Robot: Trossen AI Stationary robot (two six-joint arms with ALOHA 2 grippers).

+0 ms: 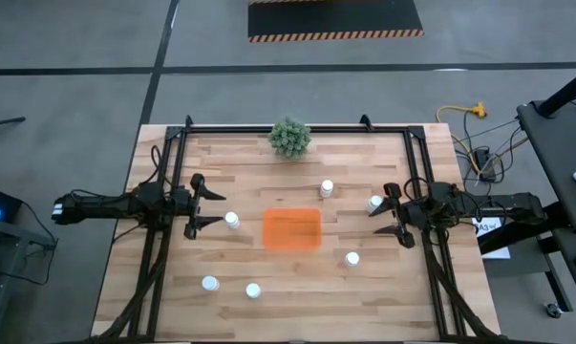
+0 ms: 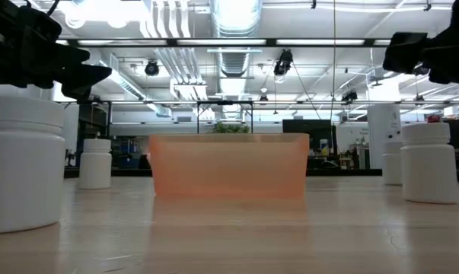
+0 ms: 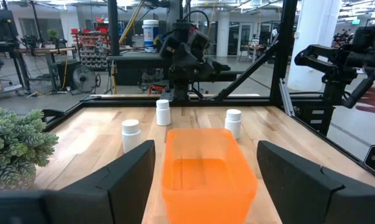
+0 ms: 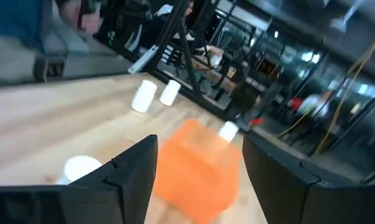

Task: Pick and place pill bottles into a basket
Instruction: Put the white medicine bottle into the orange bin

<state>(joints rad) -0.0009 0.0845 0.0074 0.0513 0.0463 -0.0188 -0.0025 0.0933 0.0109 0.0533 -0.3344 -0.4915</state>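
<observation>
The basket, a shallow orange tray point(image 1: 292, 229), rests flat on the wooden table's middle point(image 3: 206, 174) point(image 4: 199, 163). Several white pill bottles stand upright around it: one point(image 1: 232, 220) just off my left gripper's near fingertip, two point(image 1: 327, 188) point(image 1: 375, 203) on the far right, one point(image 1: 352, 258) on the near right, and two point(image 1: 209, 283) point(image 1: 253, 290) by the near edge. My left gripper point(image 1: 209, 206) hovers open left of the tray, pointing level at it. My right gripper point(image 1: 385, 218), open and rolled to a slant, hovers right of the tray.
A small green bushy plant point(image 1: 290, 138) stands at the table's far edge, behind the tray. Black frame rails point(image 1: 168, 182) run along the table's left, right and far sides. Bare wood lies between the tray and the near edge.
</observation>
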